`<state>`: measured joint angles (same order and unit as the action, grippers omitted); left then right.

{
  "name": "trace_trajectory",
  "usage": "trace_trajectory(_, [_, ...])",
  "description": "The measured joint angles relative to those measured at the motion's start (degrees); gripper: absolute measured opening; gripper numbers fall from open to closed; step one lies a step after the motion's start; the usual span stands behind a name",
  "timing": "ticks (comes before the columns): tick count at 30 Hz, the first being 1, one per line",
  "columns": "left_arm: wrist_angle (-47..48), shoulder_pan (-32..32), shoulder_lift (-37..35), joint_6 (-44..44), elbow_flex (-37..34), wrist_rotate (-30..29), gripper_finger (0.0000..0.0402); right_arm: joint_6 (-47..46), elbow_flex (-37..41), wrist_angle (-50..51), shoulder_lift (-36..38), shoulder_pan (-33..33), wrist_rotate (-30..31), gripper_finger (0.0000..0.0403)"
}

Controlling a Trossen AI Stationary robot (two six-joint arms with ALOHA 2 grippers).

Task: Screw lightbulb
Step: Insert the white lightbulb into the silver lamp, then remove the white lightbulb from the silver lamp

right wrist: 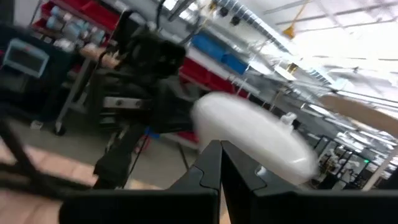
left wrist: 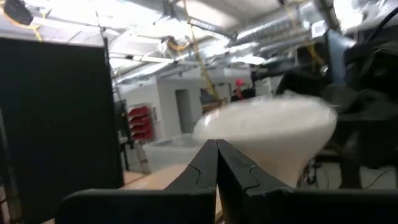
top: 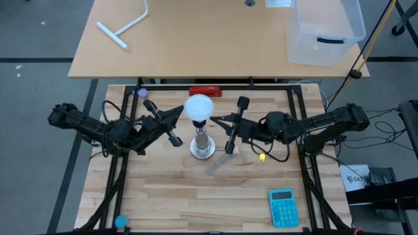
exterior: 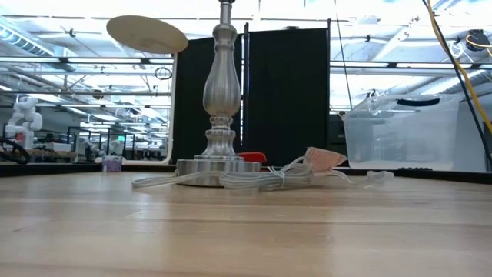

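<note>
The left gripper (top: pixel 181 111) is sitting with its fingers pressed together and nothing between them, its tip just left of the lightbulb (top: pixel 198 107). In the left wrist view the two dark fingers (left wrist: pixel 208 168) are meeting in a closed point, with the lightbulb's white dome (left wrist: pixel 273 134) filling the space right beyond them. The right gripper (top: pixel 217 118) is also closed and holding nothing, its tip pointing at the lightbulb from the right side; its wrist view is showing its fingers (right wrist: pixel 214 165) shut with the white lightbulb (right wrist: pixel 252 134) just past them and the other arm farther off.

The lightbulb is sitting on top of the lamp stand (top: pixel 202 142) near the middle of the wooden table (top: pixel 170 196), between the two grippers. From table height, the stand's silvery column (exterior: pixel 221 85) is rising from a round foot, with a coiled pale cord (exterior: pixel 246 180) lying beside it. A teal calculator (top: pixel 283 207) is lying near the table's front right corner. Beyond the work table, a clear plastic bin (top: pixel 324 29) is resting on a second table.
</note>
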<state>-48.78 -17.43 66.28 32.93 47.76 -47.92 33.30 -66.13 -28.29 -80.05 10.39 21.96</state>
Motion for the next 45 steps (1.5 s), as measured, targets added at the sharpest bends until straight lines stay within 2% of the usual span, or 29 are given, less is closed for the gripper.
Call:
trace_trajectory(7, [-1.1, -0.8, 0.0, 2.0, -0.1, -2.1, 0.0002, -0.5, 0.0, 4.8, 0.1, 1.0, 0.5, 0.0])
trace_trajectory(15, [-5.6, -6.4, 0.0, 9.0, -0.1, -2.1, 0.0002, -5.5, 0.0, 12.6, 0.1, 0.5, 2.1, 0.0])
trace_trajectory(18, [-5.7, -9.0, 0.0, 10.6, -0.1, -3.9, 0.0002, -7.6, 0.0, 12.9, 0.1, 0.4, 4.3, 0.0])
trace_trajectory(24, [-5.7, -14.4, 0.0, 13.9, -0.1, -5.0, 0.0002, -9.2, 0.0, 12.7, 0.1, 0.5, 1.5, 0.0])
trace_trajectory(29, [-4.3, -17.2, -0.1, 15.0, -0.1, -9.7, 0.0002, -9.8, 3.0, 9.8, 0.9, 0.5, 1.7, 0.0])
trace_trajectory(34, [2.9, -18.3, -0.1, 9.3, -0.1, -10.0, 0.0002, -10.2, 8.8, 3.1, 3.6, 0.5, 1.9, 0.0])
trace_trajectory(38, [11.4, -16.5, -0.1, 0.4, -0.1, -9.7, 0.0002, -10.3, 13.4, -0.8, 6.2, 0.5, 2.0, 0.0])
trace_trajectory(45, [25.6, -11.5, 0.0, -16.5, -0.1, -2.7, 0.0002, -11.6, 17.0, -1.3, 9.5, 0.5, 2.1, 0.0])
